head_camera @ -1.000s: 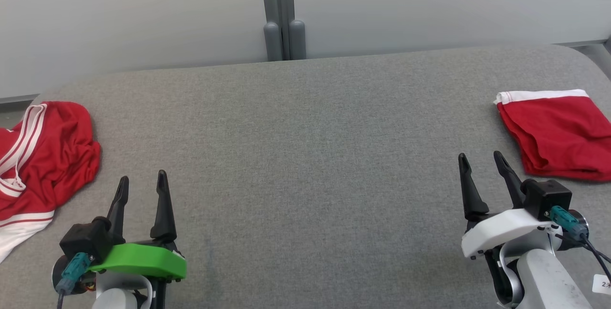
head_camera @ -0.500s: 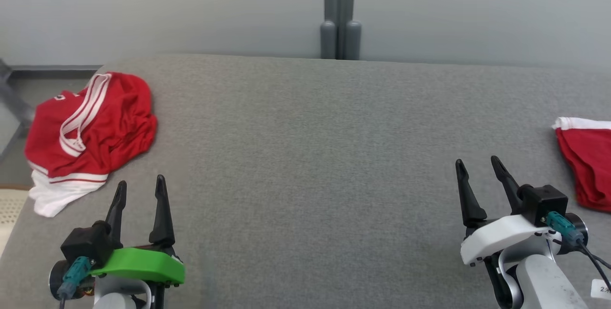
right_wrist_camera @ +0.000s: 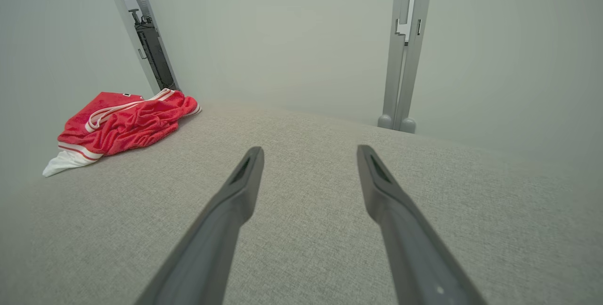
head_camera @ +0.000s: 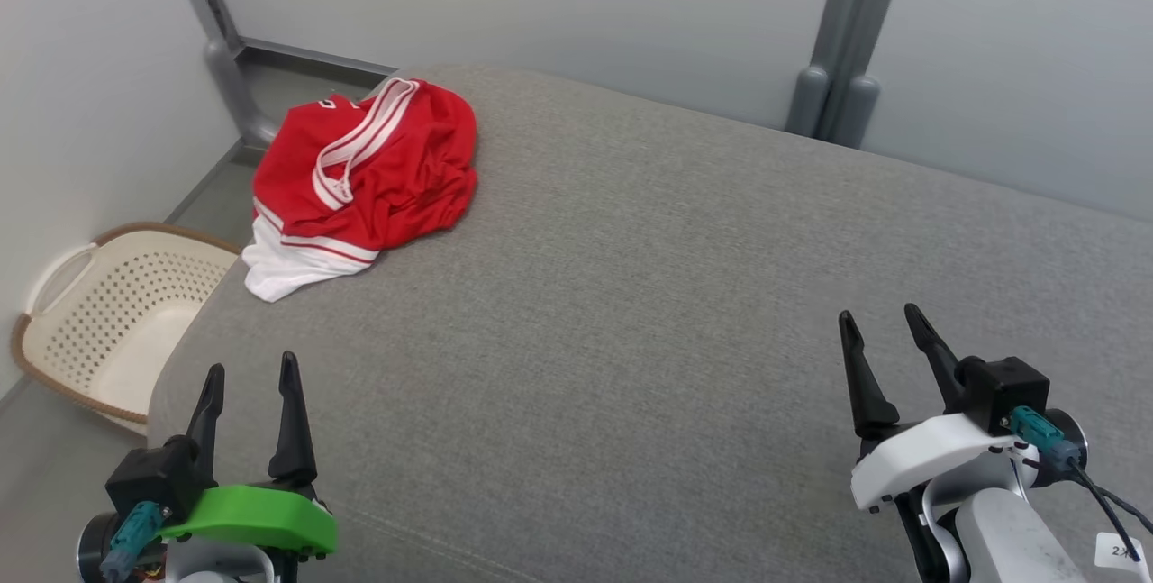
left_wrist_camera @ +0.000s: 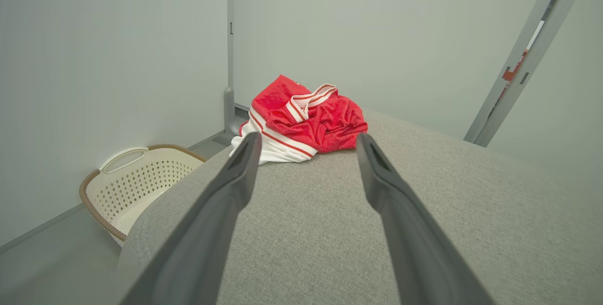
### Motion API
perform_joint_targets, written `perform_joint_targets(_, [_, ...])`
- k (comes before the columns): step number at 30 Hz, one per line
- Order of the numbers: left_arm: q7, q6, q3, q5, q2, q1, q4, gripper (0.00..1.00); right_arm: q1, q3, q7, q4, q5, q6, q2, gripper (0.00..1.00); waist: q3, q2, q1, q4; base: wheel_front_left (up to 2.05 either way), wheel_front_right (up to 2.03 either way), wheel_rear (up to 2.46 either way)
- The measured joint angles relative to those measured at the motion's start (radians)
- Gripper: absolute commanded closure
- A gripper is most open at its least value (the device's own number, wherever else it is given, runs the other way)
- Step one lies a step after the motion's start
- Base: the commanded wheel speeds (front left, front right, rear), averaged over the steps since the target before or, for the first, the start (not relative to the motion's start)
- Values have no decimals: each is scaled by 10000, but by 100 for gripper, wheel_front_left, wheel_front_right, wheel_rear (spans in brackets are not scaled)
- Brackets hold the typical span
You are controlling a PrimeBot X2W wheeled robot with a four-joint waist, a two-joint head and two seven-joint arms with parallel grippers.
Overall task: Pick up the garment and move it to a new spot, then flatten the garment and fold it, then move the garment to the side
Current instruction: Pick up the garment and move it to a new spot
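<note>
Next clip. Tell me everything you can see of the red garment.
The garment is red, of a thin, knit-looking fabric, with white stripe trim and a white panel at its near edge. It lies crumpled in a heap, unfolded, at the far left corner of the grey padded surface, its white edge reaching the left rim. Only that surface touches it; the left gripper and right gripper stand open, well short of it.

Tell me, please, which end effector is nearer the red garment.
Left. The left end effector faces the garment head-on; the right end effector sits far to its right.
</note>
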Motion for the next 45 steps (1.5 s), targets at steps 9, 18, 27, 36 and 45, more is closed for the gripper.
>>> perform_joint_targets(9, [0, 0, 479, -12, 4, 211, -242, 0, -157, 257, 0, 169, -42, 0, 98, 0, 25, 0, 0, 1065, 0, 0, 0])
perform_joint_targets(18, [0, 0, 685, -125, 2, 215, -343, 0, -270, 341, 0, 219, -4, 0, 13, 0, 346, 0, 0, 1239, 0, 0, 0])
perform_joint_targets(27, [0, 2, 692, -171, 2, -405, 242, 0, -283, 276, 0, 109, 21, 0, -150, 0, 700, 0, 0, 1291, 0, 0, 0])
perform_joint_targets(36, [-2, 2, 863, -236, 320, -3002, 2472, 0, -369, 604, 0, -343, -353, 0, -428, 0, 1317, 0, 0, 1120, 0, 0, 0])
perform_joint_targets(45, [1135, 2, 1662, -1701, 905, -5853, 4907, 0, -1047, 917, 253, -1580, -800, 0, -1141, 0, 2574, 0, 0, 304, 0, 0, 0])
